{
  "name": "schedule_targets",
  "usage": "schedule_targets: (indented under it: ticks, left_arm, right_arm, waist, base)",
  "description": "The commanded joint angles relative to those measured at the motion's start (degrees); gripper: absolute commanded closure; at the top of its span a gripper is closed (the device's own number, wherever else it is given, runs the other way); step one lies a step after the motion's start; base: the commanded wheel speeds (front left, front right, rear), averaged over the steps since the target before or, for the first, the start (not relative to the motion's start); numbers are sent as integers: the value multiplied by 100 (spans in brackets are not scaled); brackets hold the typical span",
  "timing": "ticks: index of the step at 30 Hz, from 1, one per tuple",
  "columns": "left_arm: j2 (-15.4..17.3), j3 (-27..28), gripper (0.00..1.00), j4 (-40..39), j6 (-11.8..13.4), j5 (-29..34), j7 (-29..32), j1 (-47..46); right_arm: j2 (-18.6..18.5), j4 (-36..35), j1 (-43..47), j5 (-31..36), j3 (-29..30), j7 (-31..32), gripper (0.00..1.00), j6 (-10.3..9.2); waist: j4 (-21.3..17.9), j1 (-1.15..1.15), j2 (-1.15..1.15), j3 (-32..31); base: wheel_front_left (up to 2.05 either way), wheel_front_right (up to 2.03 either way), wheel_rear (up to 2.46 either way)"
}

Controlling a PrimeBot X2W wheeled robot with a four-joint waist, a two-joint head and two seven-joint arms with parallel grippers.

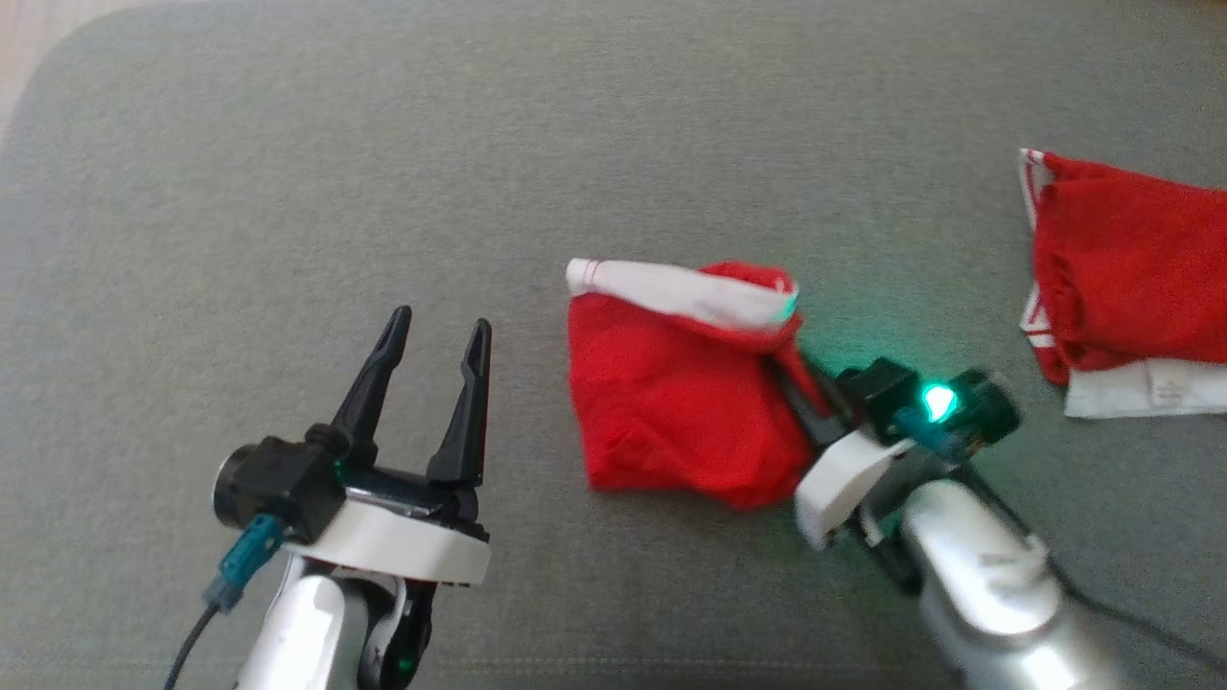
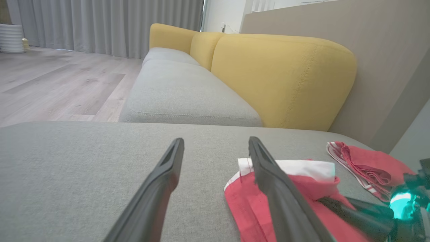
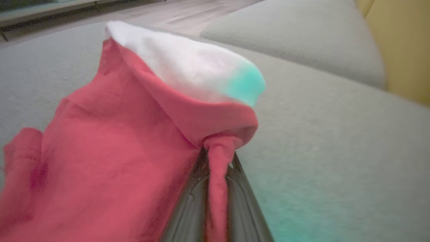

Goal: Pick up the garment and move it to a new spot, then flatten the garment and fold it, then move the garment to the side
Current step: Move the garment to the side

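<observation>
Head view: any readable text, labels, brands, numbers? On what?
None readable.
Small dark marks on the white band of the far garment: too small to read.
The held garment in the right claw: no print visible.

you cannot see the fingertips of the right gripper (image 1: 794,381): a fold of the red garment (image 1: 671,402) covers them. the second red garment (image 1: 1131,268) runs off the head view's right edge. in the right wrist view the cloth is blurred and cut off at left and bottom.
</observation>
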State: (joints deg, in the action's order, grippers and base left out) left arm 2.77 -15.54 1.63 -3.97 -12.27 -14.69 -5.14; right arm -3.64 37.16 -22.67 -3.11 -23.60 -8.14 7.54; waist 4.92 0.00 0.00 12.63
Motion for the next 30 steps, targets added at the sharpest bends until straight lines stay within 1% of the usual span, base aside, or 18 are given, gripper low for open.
schedule_targets:
  ticks: [1, 4, 7, 8, 12, 14, 17, 19, 21, 24, 30]
  left_arm:
    - [10, 230, 0, -245, 6, 37, -31, -203]
    - [10, 262, 0, -307, -5, 48, -31, -192]
    - [10, 251, 0, -341, -27, 71, -31, -187]
    - [10, 253, 0, -359, -46, 100, -31, -199]
    - [10, 273, 0, -407, -91, 155, -31, -256]
    - [10, 267, 0, -413, -122, 184, -31, -300]
    - [10, 262, 0, -419, -164, 226, -31, -372]
    - [10, 256, 0, -422, -187, 237, -31, -425]
    - [10, 249, 0, -428, -206, 242, -31, -469]
    - [10, 230, 0, -438, -230, 235, -31, -524]
    - [10, 275, 0, -450, -266, 234, -31, -562]
  right_arm:
    - [-110, -240, -214, 241, -2, -130, 100, -5]
    - [-518, -535, -265, 691, 100, -208, 100, -5]
    - [-1072, -919, -284, 798, 49, -177, 100, -5]
    - [-1503, -1155, -334, 717, -43, -38, 100, -5]
    - [-2392, -1503, -569, 365, -287, 320, 100, -5]
    - [-2790, -1611, -743, 155, -431, 458, 100, -5]
    - [-3191, -1644, -1066, -165, -435, 640, 100, -5]
    - [-3338, -1560, -1250, -287, -290, 771, 100, -5]
    - [-3360, -1404, -1380, -372, -28, 959, 100, -5]
    - [-3309, -1175, -1433, -368, 333, 1240, 100, -5]
    - [-3134, -926, -1342, -141, 801, 1699, 100, -5]
  waist:
    - [-146, 0, 0, -34]
    - [-353, 0, 0, -50]
    - [-553, 0, 0, -39]
    - [-686, 0, 0, -5]
    - [-914, 0, 0, 147]
    - [-991, 0, 0, 240]
    - [-1073, 0, 0, 386]
    - [-1089, 0, 0, 468]
    - [-1088, 0, 0, 537]
    - [-1056, 0, 0, 619]
    - [-991, 0, 0, 741]
  base:
    - [0, 0, 0]
    - [0, 0, 0]
    - [0, 0, 0]
    - [0, 0, 0]
    - [0, 0, 0]
    - [0, 0, 0]
    - [0, 0, 0]
    - [0, 0, 0]
    - [0, 0, 0]
    - [0, 0, 0]
    - [0, 0, 0]
